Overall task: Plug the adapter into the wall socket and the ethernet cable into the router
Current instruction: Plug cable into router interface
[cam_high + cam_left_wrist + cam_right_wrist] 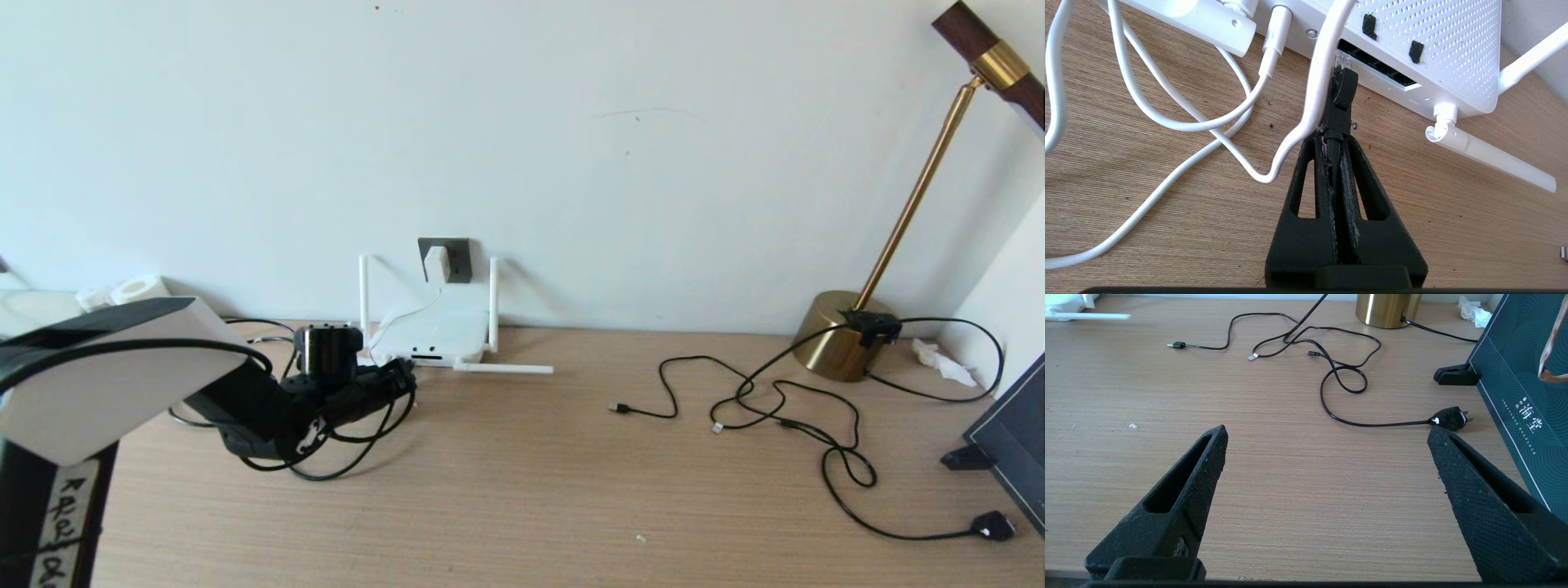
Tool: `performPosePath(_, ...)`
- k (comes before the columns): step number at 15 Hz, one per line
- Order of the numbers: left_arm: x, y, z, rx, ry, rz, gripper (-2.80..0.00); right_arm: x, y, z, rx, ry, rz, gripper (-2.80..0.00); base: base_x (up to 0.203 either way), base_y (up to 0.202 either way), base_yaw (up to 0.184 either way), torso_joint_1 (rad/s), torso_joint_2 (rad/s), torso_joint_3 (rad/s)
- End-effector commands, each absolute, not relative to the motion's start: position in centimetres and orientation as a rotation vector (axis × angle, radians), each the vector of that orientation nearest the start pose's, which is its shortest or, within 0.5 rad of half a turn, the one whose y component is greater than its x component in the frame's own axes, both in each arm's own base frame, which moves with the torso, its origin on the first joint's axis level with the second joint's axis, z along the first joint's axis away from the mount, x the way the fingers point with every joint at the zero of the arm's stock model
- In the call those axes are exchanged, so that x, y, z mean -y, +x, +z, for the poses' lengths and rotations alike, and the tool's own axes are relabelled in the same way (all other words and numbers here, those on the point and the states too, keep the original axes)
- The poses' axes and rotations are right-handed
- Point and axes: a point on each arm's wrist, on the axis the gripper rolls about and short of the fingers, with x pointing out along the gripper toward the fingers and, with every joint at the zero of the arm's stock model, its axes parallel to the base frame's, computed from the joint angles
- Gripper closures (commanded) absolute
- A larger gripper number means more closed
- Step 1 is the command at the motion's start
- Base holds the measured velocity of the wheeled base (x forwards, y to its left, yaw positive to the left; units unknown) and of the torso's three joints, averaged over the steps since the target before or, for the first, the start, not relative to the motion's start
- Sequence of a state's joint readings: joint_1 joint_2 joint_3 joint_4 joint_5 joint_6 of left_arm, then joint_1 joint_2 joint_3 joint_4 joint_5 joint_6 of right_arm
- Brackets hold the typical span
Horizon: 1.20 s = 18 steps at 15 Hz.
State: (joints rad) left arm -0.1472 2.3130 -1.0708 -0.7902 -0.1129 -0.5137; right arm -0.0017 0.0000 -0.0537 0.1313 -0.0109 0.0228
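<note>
The white adapter (437, 263) sits on the dark grey wall socket (457, 260), and its thin white cord (1319, 81) runs down to the router (431, 331). My left gripper (1332, 139) is shut on the black ethernet cable (314, 478) just behind its plug (1341, 98). The plug's clear tip is right at the router's (1445, 49) dark port slots (1380, 67); whether it is in one I cannot tell. The white cord lies against the plug's side. My right gripper (1327, 437) hangs open over bare table, out of the head view.
One router antenna (504, 369) lies flat on the table. Thin black cables (775, 408) sprawl at the right, ending in a black mains plug (1449, 418). A brass lamp base (841, 336) and a dark box (1523, 396) stand at the far right.
</note>
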Motion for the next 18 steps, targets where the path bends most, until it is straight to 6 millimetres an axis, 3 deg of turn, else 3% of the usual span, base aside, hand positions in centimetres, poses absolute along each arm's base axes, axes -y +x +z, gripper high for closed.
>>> performPosePath(1,6.54,41.9,3.56,-0.504,-0.497,-0.136,0.0,0.02,-2.73,7.68,-0.08,0.023,-0.013,-2.8,0.0,0.0,0.0,0.0,0.0,0.0)
performPosePath(18,7.07,41.92,3.82,-0.501,-0.493,-0.149,0.0,0.02,-2.73,7.68,-0.08,0.023,-0.013,-2.8,0.0,0.0,0.0,0.0,0.0,0.0)
